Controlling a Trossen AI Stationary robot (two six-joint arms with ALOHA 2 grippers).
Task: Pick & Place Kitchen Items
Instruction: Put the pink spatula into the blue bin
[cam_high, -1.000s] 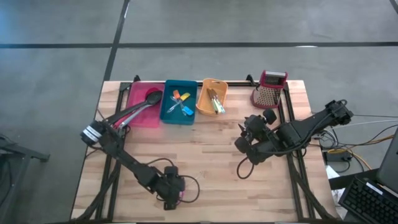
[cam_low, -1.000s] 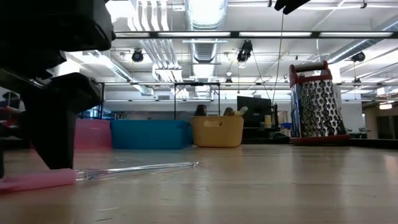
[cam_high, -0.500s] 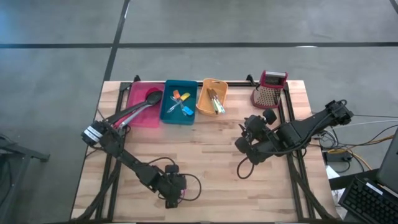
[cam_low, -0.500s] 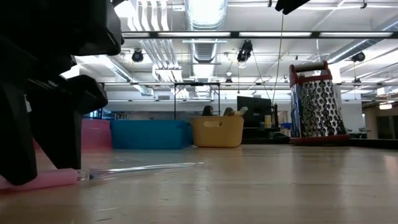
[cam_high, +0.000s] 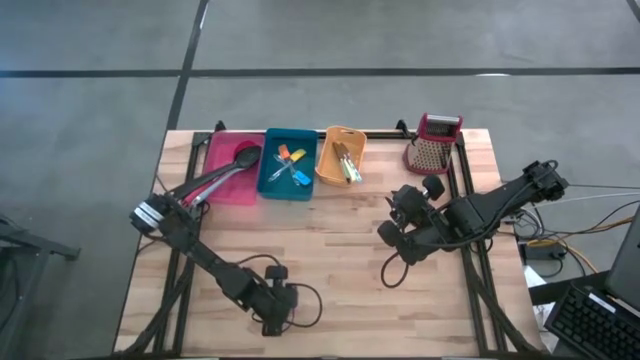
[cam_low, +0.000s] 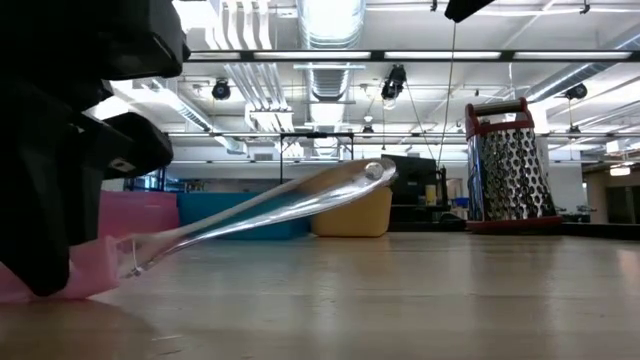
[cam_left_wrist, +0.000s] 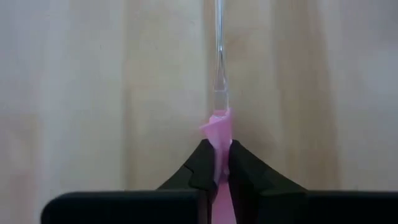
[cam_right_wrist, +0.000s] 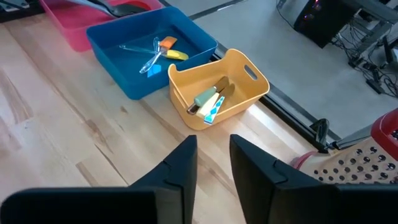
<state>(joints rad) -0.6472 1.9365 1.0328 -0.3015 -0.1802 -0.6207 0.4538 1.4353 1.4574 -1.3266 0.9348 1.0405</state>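
From above, near the table's (cam_high: 330, 260) front edge, my left gripper (cam_high: 285, 312) sat low over the pink-handled tool (cam_high: 293, 313), while my right gripper (cam_high: 392, 232) waited mid-table with its fingers a narrow gap apart, holding nothing. At table height, the pink-handled tool (cam_low: 250, 215) slanted, pink end down at the wood under my dark fingers (cam_low: 45, 180), clear shaft rising toward the bins. Past my left wrist, my fingers (cam_left_wrist: 202, 168) were pinched tight on the pink handle, its long axis running straight away from my gripper (cam_left_wrist: 216, 167).

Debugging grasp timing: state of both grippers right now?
Left gripper: shut on pink-handled clear utensil.
Right gripper: open, empty, raised near the orange bin.
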